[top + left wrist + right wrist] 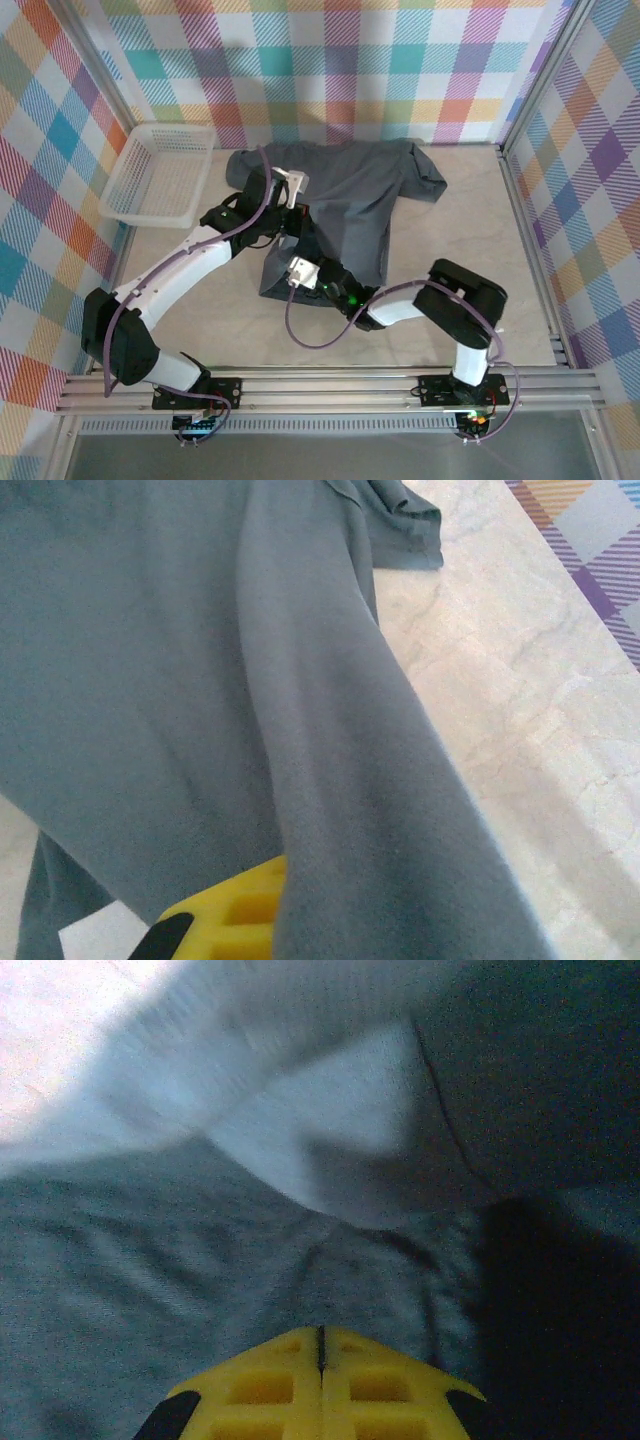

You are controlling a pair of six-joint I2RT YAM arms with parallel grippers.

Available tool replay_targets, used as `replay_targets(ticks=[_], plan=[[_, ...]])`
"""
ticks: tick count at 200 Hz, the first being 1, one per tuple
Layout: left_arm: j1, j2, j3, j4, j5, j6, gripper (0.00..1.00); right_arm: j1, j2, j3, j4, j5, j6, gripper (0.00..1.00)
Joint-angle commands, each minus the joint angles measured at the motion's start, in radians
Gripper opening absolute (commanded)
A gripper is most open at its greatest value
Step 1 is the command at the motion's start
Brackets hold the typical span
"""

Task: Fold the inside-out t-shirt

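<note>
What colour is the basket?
The basket is white, seen best in the top external view.

Overhead camera looks down on the table (480,230); both wrist cameras sit close over the t-shirt (350,190)

Left hand (236,916) and right hand (321,1348) closed.

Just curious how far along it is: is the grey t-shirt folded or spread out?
Spread out: in the top view the t-shirt lies with its sleeves out to both sides at the far end and its body toward the near end.
</note>
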Motion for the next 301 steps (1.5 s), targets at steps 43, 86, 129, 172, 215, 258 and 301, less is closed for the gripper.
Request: replay_targets(ticks=[43,86,129,172,215,258,301], plan=[[-0.099,-0.071,0.217,-0.224,0.055,-0.126,0.0,-0.324,0.04,0.309,-0.39,0.254,0.078,0.0],[-0.133,0.029,0.448,-0.229,0.06,-0.221,0.0,-0.376,-0.032,0.476,-0.879,-0.193,0.57,0.0],[-0.133,0.192,0.745,-0.282,-0.002,-0.256,0.0,-0.391,-0.102,0.378,-0.703,-0.324,0.736,0.0],[-0.134,0.302,0.937,-0.319,-0.038,-0.275,0.0,-0.346,-0.201,0.374,-0.675,-0.428,0.767,0.0],[-0.14,0.356,1.04,-0.203,0.079,-0.362,0.0,-0.325,-0.057,0.441,-0.656,-0.514,0.782,0.0],[-0.185,0.388,1.167,-0.229,0.15,-0.342,0.0,-0.324,0.176,0.689,-0.919,-0.721,0.862,0.0],[-0.236,0.314,1.057,-0.14,0.247,-0.222,0.0,-0.351,0.163,0.789,-0.91,-0.803,0.985,0.0]])
